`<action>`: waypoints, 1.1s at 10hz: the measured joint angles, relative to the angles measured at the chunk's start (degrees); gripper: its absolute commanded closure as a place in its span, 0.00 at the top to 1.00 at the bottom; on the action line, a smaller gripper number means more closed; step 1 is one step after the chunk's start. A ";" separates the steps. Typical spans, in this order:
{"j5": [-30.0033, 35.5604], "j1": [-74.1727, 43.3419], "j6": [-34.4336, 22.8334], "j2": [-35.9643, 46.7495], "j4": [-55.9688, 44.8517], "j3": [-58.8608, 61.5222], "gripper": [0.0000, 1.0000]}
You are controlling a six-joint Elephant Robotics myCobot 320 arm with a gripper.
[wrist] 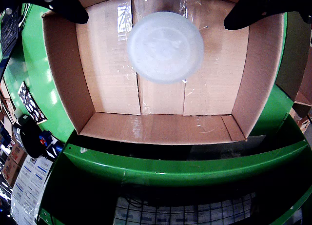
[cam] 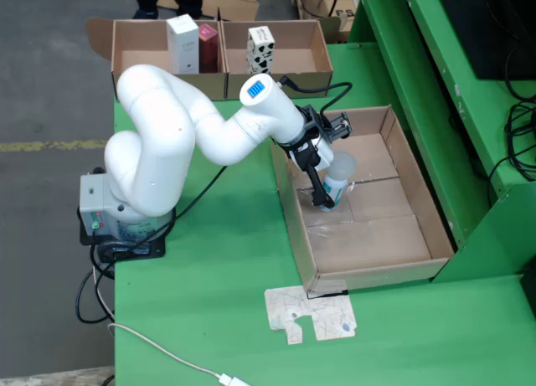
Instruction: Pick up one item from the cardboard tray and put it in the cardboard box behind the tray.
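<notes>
The black hand (cam: 322, 189) at the end of the white jointed arm (cam: 180, 135) reaches down into the large open cardboard tray (cam: 423, 206). Its fingers (wrist: 253, 10) stand wide apart in the wrist view, one on each side of a translucent white round-lidded container (wrist: 165, 47), with clear gaps between them and the lid. From the fixed view the container stands upright on the tray floor, near the tray's left wall, just under the hand.

The tray sits on a green table (cam: 218, 302). Beyond it, at the table's far edge, stand two shallow cardboard boxes (cam: 293, 47) side by side, holding a white carton (cam: 182, 43), a pink carton (cam: 208, 47) and a spotted white carton (cam: 260, 48). A flat cardboard scrap (cam: 310, 313) lies in front of the tray. Grey concrete floor (cam: 50, 84) shows to the left.
</notes>
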 measured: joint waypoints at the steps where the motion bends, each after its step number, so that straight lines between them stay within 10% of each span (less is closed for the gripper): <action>1: 0.26 -0.88 0.00 -1.67 0.00 1.58 1.00; 11: 0.88 -0.44 -0.17 -9.93 -1.14 10.54 1.00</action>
